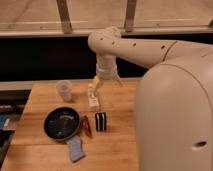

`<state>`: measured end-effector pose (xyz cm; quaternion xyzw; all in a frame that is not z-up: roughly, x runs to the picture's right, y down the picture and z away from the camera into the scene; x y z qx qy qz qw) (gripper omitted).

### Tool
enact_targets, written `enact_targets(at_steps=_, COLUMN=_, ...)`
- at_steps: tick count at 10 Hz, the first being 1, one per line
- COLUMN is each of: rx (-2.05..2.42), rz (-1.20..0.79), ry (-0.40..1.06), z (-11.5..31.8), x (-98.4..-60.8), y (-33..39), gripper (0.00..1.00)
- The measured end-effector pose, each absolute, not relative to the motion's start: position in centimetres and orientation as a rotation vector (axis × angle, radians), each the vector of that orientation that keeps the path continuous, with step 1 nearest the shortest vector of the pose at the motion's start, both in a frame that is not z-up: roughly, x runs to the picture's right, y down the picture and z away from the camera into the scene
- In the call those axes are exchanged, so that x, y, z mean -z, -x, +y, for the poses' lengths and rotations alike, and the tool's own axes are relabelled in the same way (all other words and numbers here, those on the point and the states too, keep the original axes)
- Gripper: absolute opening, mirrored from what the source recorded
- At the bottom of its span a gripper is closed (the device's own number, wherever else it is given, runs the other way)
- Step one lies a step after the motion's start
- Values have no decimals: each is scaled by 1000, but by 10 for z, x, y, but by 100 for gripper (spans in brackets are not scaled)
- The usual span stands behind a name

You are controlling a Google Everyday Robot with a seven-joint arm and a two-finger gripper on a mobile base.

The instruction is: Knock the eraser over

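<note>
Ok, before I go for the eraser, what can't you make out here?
All in the camera view:
1. Right side of the table: hidden by the robot's body.
2. Near edge of the table: cut off by the frame bottom.
3. How far the gripper, above the small bottle beyond the eraser, is from it: they overlap.
4. Marking on the black plate: too small.

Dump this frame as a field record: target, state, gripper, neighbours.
target: eraser
state: upright on the wooden table
arm: gripper hangs well above the small bottle, apart from the eraser
left of eraser: red-brown wedge, then black plate
other: clear cup, grey-blue cloth
status: not yet knocked over
</note>
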<state>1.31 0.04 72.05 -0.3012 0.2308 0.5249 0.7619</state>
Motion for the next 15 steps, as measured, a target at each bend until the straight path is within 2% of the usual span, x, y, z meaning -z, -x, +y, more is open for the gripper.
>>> enact_targets(at_steps=13, rx=-1142, rz=501, ry=654, z=0, x=-720, y=-13, gripper=80)
enact_targets(at_steps=14, rx=-1142, rz=501, ry=655, z=0, x=-720, y=-13, gripper=77)
enact_targets(at_steps=15, rx=-1142, rz=501, ry=655, z=0, x=-720, y=-13, gripper=68)
